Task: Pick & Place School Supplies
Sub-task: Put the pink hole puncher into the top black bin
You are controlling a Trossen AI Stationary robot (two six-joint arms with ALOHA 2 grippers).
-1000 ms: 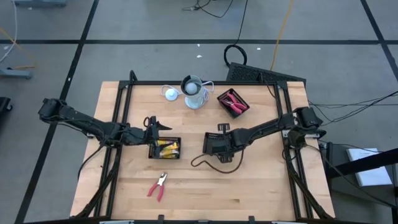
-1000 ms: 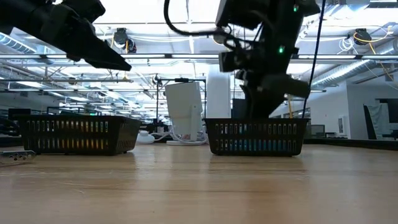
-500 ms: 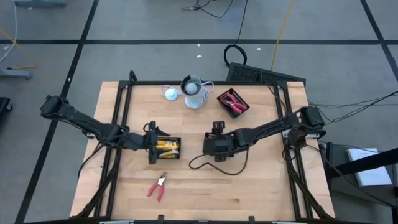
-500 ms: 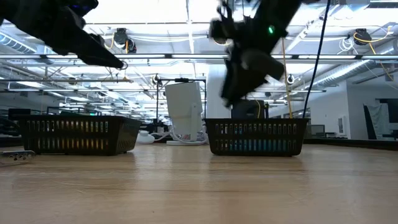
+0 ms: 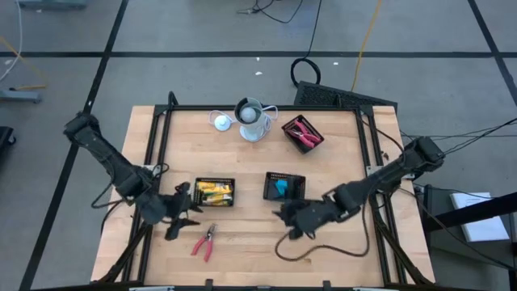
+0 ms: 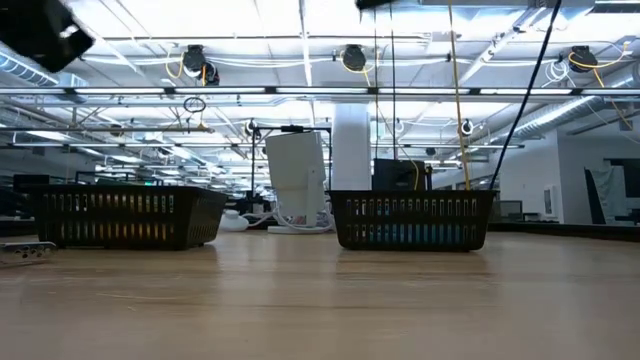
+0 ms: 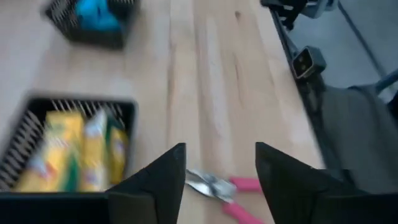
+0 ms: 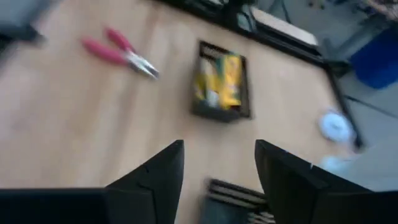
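left gripper (image 5: 179, 220) – off the yellow tray (image 5: 214, 192), now near red-handled pliers (image 5: 205, 241) on the table; fingers apart, empty | right gripper (image 5: 283, 215) – pulled back from blue-piece tray (image 5: 284, 187); fingers apart, empty

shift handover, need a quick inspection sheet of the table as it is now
surface: wooden table, bare in front.
job's things: red-handled pliers loose on the table; yellow pieces in left tray; light-blue pieces in middle tray; red-handled tools in back tray.
clutter: pale grey cup, white disc.
grippers: left gripper open, beside the pliers; right gripper open, empty.
cables: dark cable looping on the table.
surroundings: grey floor with loose cables.
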